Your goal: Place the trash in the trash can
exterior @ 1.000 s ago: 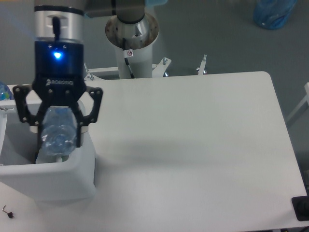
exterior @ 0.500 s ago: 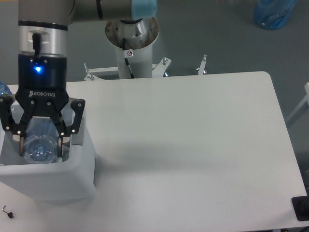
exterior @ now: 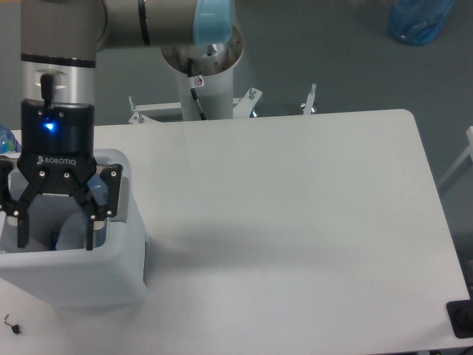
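Note:
The trash can (exterior: 103,275) is a large white bin at the table's left edge. My gripper (exterior: 55,235) hangs over its opening with its black fingers (exterior: 90,235) spread wide, open and holding nothing. Behind the right finger, a pale bluish clear plastic bottle (exterior: 74,225), the trash, lies inside the bin, partly hidden by the gripper and the bin's front wall. Other trash shows in the bin too.
The arm's white base column (exterior: 201,55) stands behind the table's far edge. A blue object (exterior: 4,139) peeks in at the left edge, and a blue bag (exterior: 420,18) lies on the floor top right. A small black bit (exterior: 10,322) lies bottom left, with a black block (exterior: 462,318) at bottom right.
The gripper carried the bottle leftward over the bin, then its fingers spread apart. The bottle left the fingers and now lies lower, inside the bin.

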### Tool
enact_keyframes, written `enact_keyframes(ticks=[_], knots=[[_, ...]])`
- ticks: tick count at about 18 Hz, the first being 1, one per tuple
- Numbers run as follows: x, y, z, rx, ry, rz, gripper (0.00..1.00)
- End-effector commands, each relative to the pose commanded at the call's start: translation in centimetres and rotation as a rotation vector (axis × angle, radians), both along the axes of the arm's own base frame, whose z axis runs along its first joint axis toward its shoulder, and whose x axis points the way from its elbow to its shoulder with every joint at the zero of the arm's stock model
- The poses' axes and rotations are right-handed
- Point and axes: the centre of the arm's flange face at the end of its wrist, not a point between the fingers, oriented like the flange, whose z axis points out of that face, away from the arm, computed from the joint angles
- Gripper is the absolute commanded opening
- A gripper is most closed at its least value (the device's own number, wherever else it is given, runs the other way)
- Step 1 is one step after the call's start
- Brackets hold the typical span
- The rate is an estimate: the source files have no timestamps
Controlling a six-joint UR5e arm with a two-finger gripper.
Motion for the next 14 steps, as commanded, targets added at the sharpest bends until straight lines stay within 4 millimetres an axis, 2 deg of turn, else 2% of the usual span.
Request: enact_keyframes(ticks=[2, 6, 10, 14], knots=[[-1.5, -0.5, 0.0, -0.012, 0.028, 0.018, 1.00], [-7.4, -2.8, 0.3, -0.027, 0.063, 0.098, 1.00], [-10.7, -5.0, -0.5, -0.117, 0.183, 0.020, 1.00], [-12.4, -7.8, -0.2, -0.184, 0.227, -0.015, 1.00]])
